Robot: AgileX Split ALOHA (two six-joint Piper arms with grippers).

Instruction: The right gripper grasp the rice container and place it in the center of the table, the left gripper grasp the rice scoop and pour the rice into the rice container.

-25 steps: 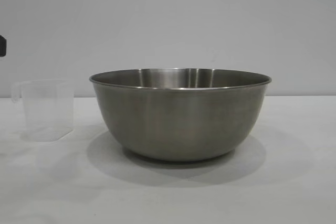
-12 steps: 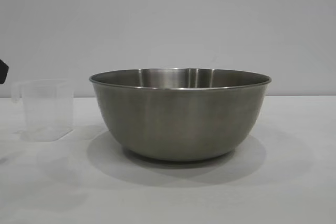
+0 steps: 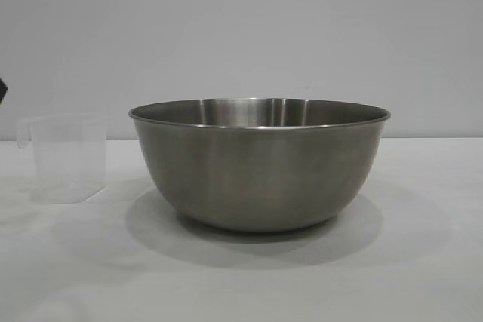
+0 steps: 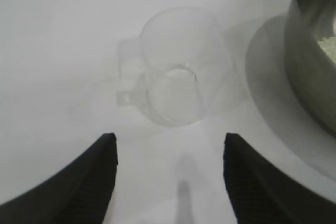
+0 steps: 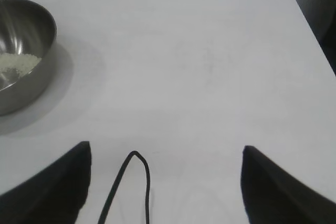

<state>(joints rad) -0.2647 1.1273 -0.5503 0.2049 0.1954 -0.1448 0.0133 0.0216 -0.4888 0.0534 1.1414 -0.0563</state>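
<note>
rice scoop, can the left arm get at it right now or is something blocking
Probably yes. The rice scoop stands upright and empty on the table, straight ahead of the open left gripper, with bare surface between them. The rice container sits off to one side, not in the path.

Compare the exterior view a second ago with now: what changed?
Only the dark arm part at the far left edge shifted, dipping slightly and then rising. The rice scoop and rice container stand unmoved on the table, apart from each other.
</note>
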